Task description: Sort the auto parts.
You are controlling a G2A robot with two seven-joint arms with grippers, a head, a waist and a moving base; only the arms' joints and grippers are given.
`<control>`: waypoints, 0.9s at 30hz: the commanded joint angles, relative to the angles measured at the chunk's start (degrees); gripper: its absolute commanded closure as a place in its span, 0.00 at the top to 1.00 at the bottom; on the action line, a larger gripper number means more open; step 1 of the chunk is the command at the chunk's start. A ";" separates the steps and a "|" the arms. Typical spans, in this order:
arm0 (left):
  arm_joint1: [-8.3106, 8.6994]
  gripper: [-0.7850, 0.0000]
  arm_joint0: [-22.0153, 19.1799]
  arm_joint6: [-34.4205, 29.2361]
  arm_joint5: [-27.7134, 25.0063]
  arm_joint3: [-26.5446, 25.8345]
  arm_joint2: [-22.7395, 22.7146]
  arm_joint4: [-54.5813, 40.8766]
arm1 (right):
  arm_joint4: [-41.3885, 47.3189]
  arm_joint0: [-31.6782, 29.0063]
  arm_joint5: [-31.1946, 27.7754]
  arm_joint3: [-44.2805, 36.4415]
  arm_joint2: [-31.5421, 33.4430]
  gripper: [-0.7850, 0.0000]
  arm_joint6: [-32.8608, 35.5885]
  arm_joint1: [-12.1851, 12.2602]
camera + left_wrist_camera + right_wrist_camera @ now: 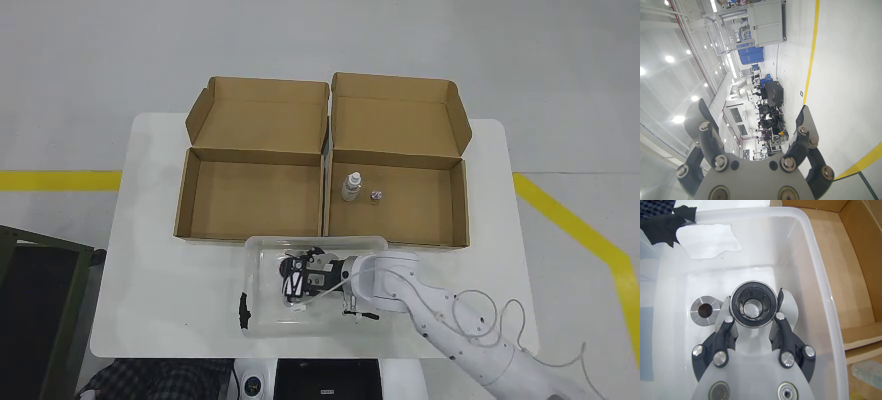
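While right end effector [754, 298] clamps bearing [763, 298] | bore up, axis seemingly vertical

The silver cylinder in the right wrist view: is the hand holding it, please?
No, the right hand grips the black-rimmed bearing; the silver cylinder stands beside it.

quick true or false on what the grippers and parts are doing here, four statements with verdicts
1. The right gripper is down inside the clear bin. True.
2. The bottle stands in the left cardboard box. False: it stands in the right cardboard box.
3. A silver cylinder sits in the bin beside the bearing. True.
4. The left gripper is shut on a part. False: it is open and holds nothing; the right gripper is the one closed on the bearing.
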 commanded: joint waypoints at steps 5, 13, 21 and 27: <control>0.00 1.00 0.00 0.00 0.00 0.00 0.00 0.00 | 1.18 -0.38 -1.22 -0.19 0.63 0.00 -0.71 -0.03; 0.00 1.00 0.00 0.00 0.00 0.00 0.00 0.00 | 3.94 -2.19 -3.58 -1.98 2.92 0.00 -2.21 0.52; 0.00 1.00 0.00 0.00 0.00 0.00 0.00 0.00 | 6.02 -4.63 -5.36 -4.97 6.20 0.00 -3.70 1.45; 0.00 1.00 0.00 0.00 0.00 0.00 0.00 0.00 | 6.53 -6.03 -6.16 -7.37 8.64 0.00 -4.80 2.10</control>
